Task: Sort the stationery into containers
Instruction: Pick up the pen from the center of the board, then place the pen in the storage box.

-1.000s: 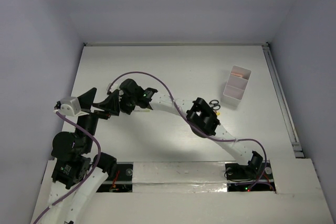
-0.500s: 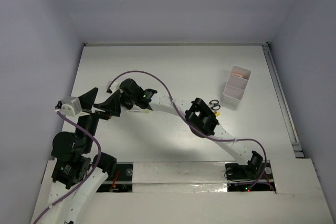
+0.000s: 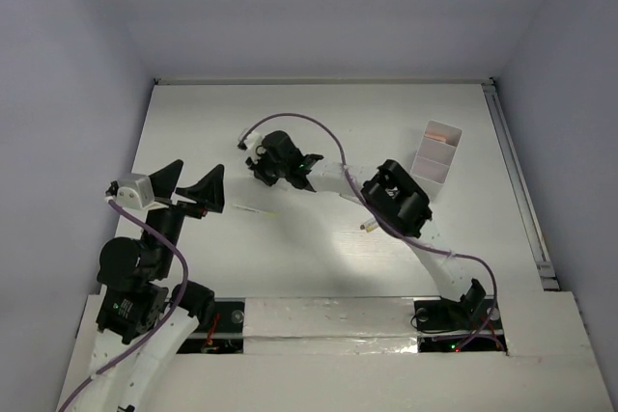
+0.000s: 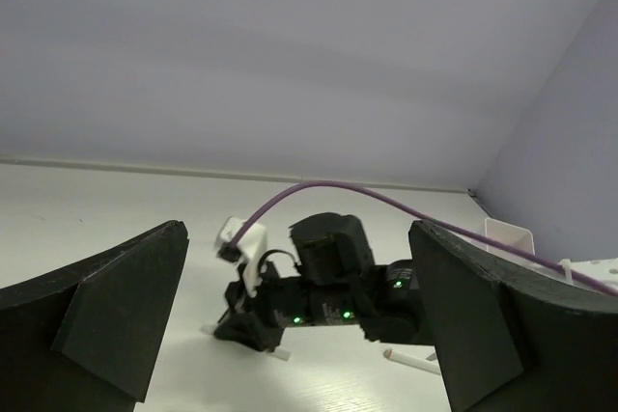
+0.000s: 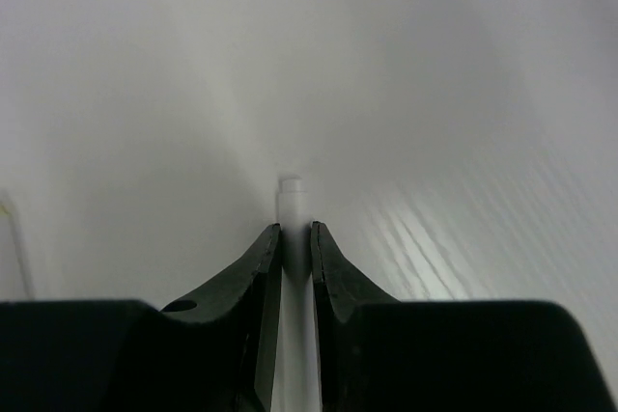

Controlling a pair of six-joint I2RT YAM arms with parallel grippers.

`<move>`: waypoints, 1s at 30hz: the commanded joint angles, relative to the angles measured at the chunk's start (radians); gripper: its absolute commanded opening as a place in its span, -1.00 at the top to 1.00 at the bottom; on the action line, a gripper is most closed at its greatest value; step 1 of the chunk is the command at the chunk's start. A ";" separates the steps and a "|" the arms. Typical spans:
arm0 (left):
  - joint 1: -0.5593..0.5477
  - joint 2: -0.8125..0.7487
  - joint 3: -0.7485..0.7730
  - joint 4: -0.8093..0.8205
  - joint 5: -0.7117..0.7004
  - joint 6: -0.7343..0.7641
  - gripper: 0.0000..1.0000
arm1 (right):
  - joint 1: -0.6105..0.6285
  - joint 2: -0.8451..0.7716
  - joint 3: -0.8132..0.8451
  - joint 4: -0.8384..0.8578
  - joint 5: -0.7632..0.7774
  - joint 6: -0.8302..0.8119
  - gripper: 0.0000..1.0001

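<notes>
White table (image 5: 463, 94); pen (image 5: 292, 202) gripped lengthwise in R fingers (image 5: 256, 282), tip outward; L fingers (image 4: 106, 306) wide.

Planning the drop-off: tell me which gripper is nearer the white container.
Right. The right gripper, shut on a white pen, is mid-table left of the container; the left gripper sits open farther left.

Held pen sticking out on both sides of the pinching fingers.
In the right wrist view the white pen (image 5: 293, 202) shows its tip and its shaft running up between the right gripper's fingers, and the table (image 5: 444, 94) beyond is blurred. From above, the right arm (image 3: 398, 202) covers the container (image 3: 439, 147) at its 7 o'clock corner.
</notes>
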 commanded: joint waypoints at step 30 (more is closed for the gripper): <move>0.004 0.015 -0.008 0.045 0.021 -0.008 -0.98 | -0.667 -0.986 -1.107 0.847 0.593 0.335 1.00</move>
